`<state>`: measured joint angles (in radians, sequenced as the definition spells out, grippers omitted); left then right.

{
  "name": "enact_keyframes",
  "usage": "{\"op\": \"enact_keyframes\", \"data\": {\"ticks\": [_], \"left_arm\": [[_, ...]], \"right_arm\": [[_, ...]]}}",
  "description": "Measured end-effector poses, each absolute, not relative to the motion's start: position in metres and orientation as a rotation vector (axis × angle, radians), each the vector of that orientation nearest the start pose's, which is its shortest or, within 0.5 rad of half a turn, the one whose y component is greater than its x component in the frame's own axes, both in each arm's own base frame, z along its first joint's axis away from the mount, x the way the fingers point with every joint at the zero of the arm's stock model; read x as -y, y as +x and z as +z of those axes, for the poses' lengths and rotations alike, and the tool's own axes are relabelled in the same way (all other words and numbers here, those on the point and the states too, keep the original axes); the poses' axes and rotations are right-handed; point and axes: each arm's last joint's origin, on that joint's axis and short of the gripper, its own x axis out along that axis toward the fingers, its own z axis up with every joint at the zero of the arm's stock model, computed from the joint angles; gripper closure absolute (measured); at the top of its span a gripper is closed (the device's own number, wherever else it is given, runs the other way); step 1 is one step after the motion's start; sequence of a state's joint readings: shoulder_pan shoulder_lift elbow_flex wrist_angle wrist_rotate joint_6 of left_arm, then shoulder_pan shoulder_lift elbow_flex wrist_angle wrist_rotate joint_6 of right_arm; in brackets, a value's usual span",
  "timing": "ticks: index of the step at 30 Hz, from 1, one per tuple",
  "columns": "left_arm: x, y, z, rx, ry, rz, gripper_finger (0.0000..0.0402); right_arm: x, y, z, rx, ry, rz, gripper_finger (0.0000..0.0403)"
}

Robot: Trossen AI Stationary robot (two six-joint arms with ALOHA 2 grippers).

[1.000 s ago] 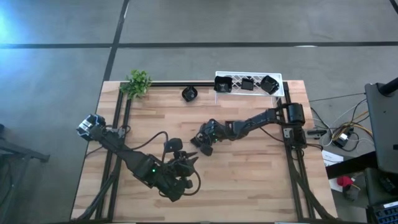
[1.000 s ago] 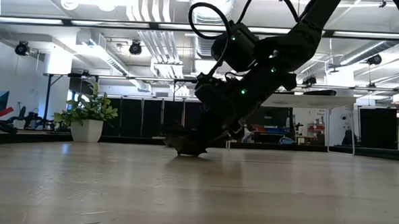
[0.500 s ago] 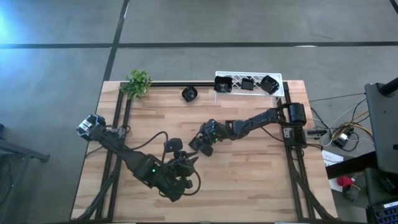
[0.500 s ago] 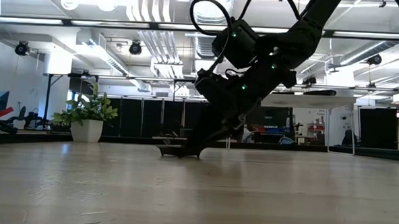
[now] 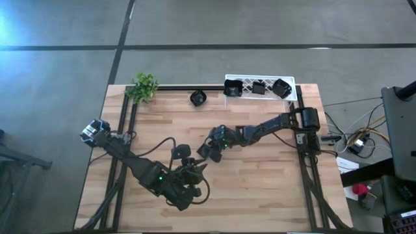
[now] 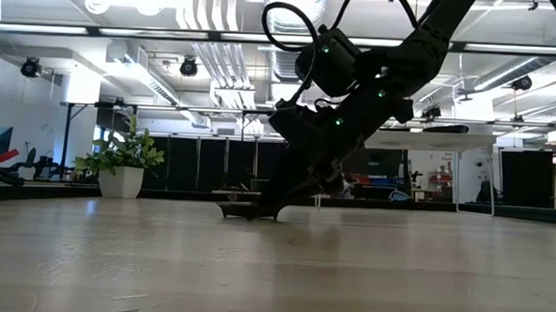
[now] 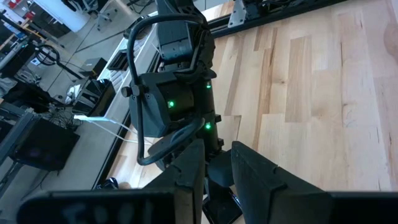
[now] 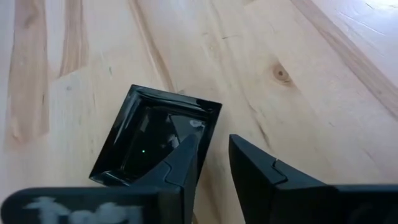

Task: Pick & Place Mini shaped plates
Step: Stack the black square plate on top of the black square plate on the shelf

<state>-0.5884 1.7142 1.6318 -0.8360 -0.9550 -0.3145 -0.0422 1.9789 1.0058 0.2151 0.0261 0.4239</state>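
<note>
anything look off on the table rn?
Nothing damaged or spilled. One small black dish sits alone on the wooden table beside the white lattice rack. The right gripper straddles the rim of a square black plate lying flat mid-table.

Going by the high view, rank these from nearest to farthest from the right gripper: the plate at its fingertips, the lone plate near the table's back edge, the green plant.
From the right gripper, mid-table:
1. The square plate, right at its fingertips.
2. The lone plate, near the back edge, left of the white rack.
3. The green plant, at the back-left corner.
</note>
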Motion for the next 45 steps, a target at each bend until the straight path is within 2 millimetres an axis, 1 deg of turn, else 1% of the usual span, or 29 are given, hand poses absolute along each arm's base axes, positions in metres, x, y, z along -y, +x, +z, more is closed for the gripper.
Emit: {"op": "enact_keyframes", "data": {"ticks": [5, 19, 24, 27, 31, 37, 41, 45], "left_arm": [[0.179, 0.311, 0.337, -0.592, 0.344, 0.434, 0.0324], [0.180, 0.311, 0.337, -0.603, 0.336, 0.415, 0.0324], [0.180, 0.311, 0.337, -0.604, 0.335, 0.411, 0.0324], [0.180, 0.311, 0.337, -0.604, 0.334, 0.411, 0.0324], [0.180, 0.311, 0.337, -0.604, 0.334, 0.411, 0.0324], [0.180, 0.311, 0.337, -0.605, 0.336, 0.412, 0.0324], [0.180, 0.311, 0.337, -0.605, 0.336, 0.412, 0.0324], [0.180, 0.311, 0.337, -0.605, 0.336, 0.411, 0.0324]], "right_arm": [[0.017, 0.382, 0.110, -0.733, 0.432, -0.233, 0.0310], [0.014, 0.381, 0.109, -0.751, 0.474, -0.187, 0.0327], [0.014, 0.381, 0.103, -0.764, 0.472, -0.188, 0.0335], [0.014, 0.382, 0.100, -0.768, 0.467, -0.188, 0.0346], [0.013, 0.382, 0.101, -0.765, 0.455, -0.176, 0.0385], [0.012, 0.382, 0.102, -0.769, 0.451, -0.170, 0.0394], [0.011, 0.380, 0.107, -0.766, 0.442, -0.164, 0.0394], [0.010, 0.375, 0.122, -0.781, 0.433, -0.166, 0.0395]]}}
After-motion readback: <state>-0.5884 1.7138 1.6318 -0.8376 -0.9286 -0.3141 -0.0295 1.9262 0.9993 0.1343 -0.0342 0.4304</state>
